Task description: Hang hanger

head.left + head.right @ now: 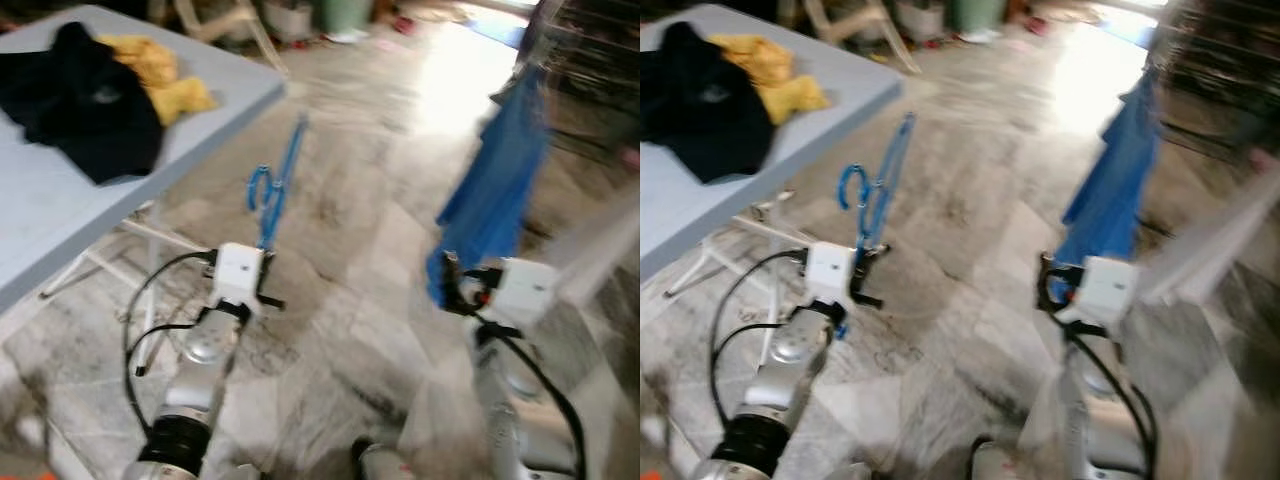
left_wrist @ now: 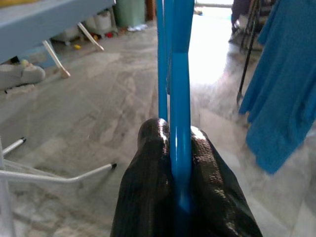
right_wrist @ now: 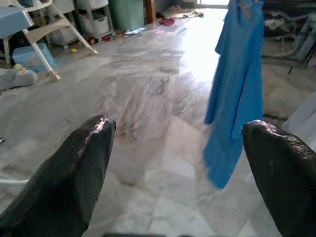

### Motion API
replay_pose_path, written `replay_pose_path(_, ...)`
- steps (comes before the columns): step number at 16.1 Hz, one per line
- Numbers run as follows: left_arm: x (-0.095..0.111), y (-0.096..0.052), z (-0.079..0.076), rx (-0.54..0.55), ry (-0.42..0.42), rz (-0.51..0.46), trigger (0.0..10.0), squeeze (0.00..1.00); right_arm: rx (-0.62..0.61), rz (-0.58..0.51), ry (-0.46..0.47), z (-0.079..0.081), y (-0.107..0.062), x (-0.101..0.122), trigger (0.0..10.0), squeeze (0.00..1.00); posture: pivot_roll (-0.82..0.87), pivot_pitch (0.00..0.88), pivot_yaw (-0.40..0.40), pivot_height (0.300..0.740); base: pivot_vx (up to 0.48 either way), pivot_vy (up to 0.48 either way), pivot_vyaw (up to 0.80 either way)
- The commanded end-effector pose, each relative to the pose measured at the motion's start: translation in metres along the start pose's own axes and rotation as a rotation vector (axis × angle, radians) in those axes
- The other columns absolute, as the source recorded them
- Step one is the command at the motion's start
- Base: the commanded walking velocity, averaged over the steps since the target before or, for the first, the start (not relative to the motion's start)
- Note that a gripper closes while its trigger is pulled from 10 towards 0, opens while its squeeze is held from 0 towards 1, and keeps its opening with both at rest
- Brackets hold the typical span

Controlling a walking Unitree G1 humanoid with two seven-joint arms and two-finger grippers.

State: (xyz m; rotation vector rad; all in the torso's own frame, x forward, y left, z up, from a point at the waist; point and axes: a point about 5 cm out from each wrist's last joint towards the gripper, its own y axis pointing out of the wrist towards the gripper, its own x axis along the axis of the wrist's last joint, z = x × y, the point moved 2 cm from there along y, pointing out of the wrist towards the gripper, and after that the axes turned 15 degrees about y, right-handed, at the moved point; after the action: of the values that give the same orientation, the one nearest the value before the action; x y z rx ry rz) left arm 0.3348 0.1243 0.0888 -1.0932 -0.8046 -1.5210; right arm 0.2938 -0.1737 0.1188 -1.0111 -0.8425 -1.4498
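1. While its 2 black fingers [image 2: 148, 197] press together on the stem, the left gripper [image 2: 180, 190] holds a blue plastic hanger [image 1: 275, 190] upright beside the grey table [image 1: 60, 215].
2. Right gripper [image 3: 180, 163]: fingers spread wide, nothing between them, pointing toward a hanging blue garment [image 3: 237, 94].
3. Black garment [image 1: 85, 105] and yellow cloth [image 1: 160, 75] lie touching on the table.
4. Marbled tile floor [image 1: 350, 260] lies below.
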Motion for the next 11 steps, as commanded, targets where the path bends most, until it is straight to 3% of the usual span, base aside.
replay_pose_path(1, 0.0020, 0.0015, -0.0019, -0.005, 0.001, -0.009, 10.0, 0.00, -0.009, -0.012, -0.012, -0.0035, 0.0003, 0.0038, 10.0, 0.00, -0.19, 0.169, 0.035, 0.740, 0.000, 0.334, -0.78)
replay_pose_path(5, 0.0025, 0.0034, -0.0030, -0.014, 0.007, -0.006, 10.0, 0.00, -0.015, -0.017, -0.014, -0.0034, 0.0017, 0.0041, 10.0, 0.00, -0.18, 0.168, 0.039, 0.740, 0.000, 0.308, -0.78)
replay_pose_path(7, 0.0023, 0.0034, -0.0045, -0.018, 0.008, -0.005, 10.0, 0.00, -0.020, -0.020, -0.011, -0.0040, 0.0013, 0.0037, 10.0, 0.00, -0.18, 0.170, 0.039, 0.740, 0.000, 0.000, -0.49)
replay_pose_path(11, 0.0056, 0.0030, -0.0077, -0.055, -0.006, -0.041, 10.0, 0.00, -0.021, -0.020, -0.015, -0.0042, 0.0008, 0.0032, 10.0, 0.00, -0.18, 0.172, 0.039, 0.740, 0.000, 0.000, 0.00)
